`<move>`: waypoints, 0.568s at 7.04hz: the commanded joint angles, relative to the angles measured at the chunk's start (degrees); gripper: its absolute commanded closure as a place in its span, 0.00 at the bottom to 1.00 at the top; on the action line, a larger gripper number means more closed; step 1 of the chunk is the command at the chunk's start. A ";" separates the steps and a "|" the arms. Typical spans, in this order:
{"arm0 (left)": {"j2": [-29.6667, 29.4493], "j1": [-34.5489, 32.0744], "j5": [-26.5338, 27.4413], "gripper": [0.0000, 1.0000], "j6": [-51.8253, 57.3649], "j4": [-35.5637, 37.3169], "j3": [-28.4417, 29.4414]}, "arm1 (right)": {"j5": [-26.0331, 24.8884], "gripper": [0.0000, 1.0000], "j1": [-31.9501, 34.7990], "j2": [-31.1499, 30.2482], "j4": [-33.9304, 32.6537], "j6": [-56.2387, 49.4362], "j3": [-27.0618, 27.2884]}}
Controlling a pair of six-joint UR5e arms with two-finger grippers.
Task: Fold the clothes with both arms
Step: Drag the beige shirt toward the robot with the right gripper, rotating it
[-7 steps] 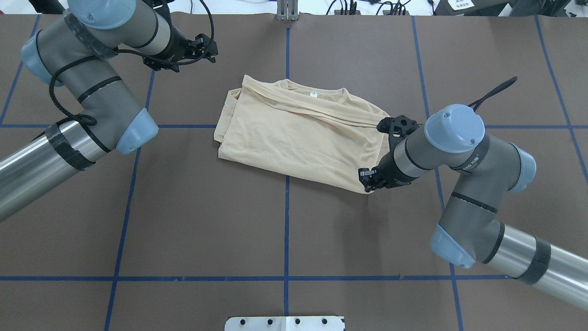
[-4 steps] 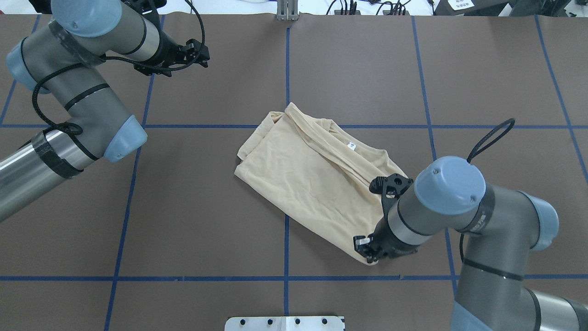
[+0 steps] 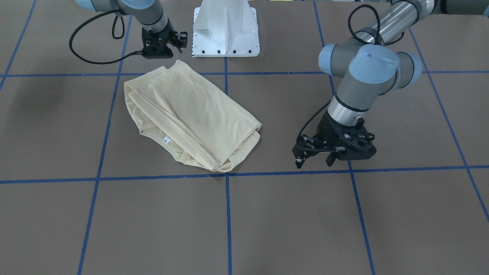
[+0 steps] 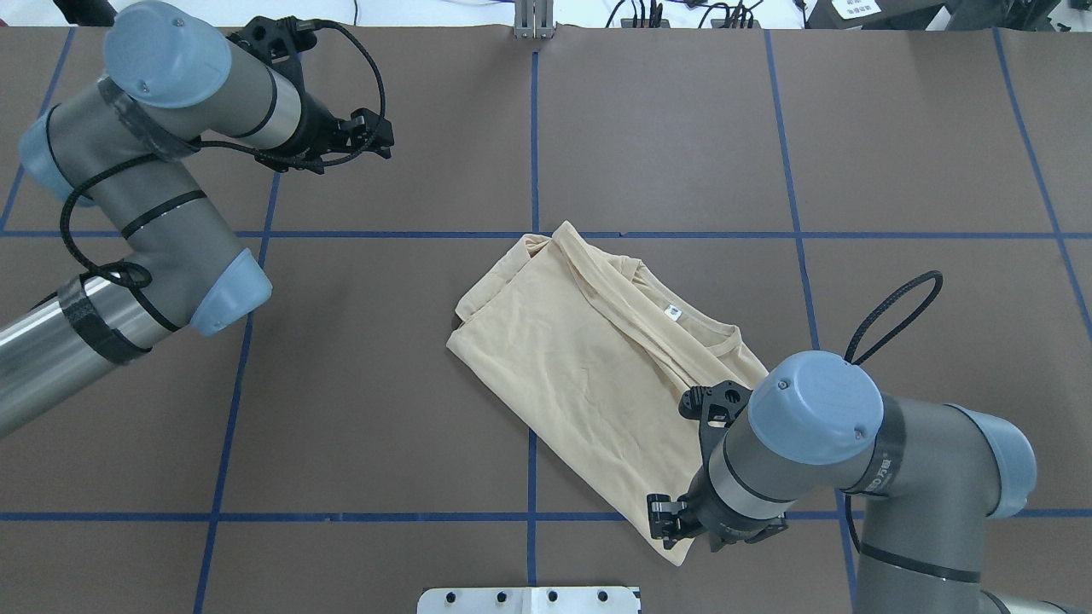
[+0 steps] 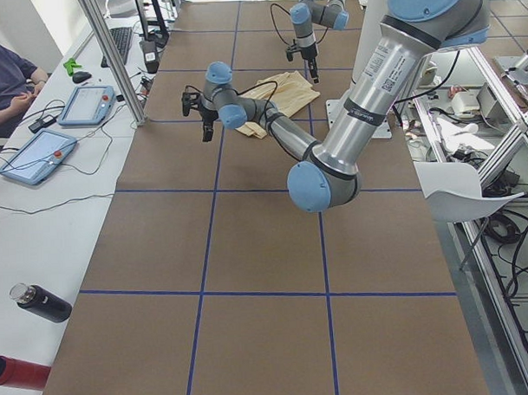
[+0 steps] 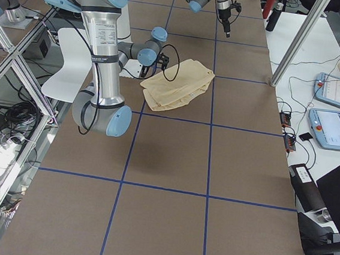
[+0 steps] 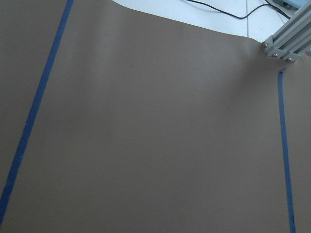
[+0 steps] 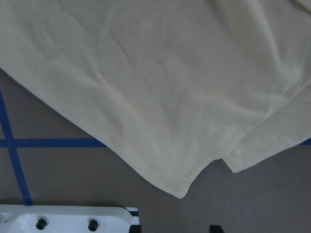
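Observation:
The cream-yellow shirt lies folded and slanted across the brown mat, its white neck label facing up. The front-facing view shows the shirt flat on the mat. My right gripper stands over the shirt's near corner, beside the base plate. In the right wrist view that corner lies flat and free, so the jaws look open with no cloth in them. My left gripper hangs open high above bare mat, well off to the shirt's side. The left gripper holds nothing.
The white base plate sits at the mat's near edge, close to the shirt's corner. Blue tape lines grid the mat. A metal post stands at the far edge. A seated person, tablets and bottles are on the side bench.
The right arm has dragged the shirt toward the robot's base, turning it to a slant. Its near corner now lies free. The left arm has shifted only slightly.

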 commanded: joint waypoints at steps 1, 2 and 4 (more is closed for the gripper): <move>3.70 8.65 -0.54 0.01 -8.78 0.13 -8.05 | -0.47 0.00 7.09 2.55 0.49 -0.94 -0.52; 3.37 13.92 -0.11 0.01 -16.42 0.13 -9.39 | -0.74 0.00 10.78 3.87 0.58 -1.73 -0.70; 2.14 19.49 0.25 0.06 -22.64 0.13 -8.18 | -3.71 0.00 13.80 5.28 0.49 -2.09 -1.31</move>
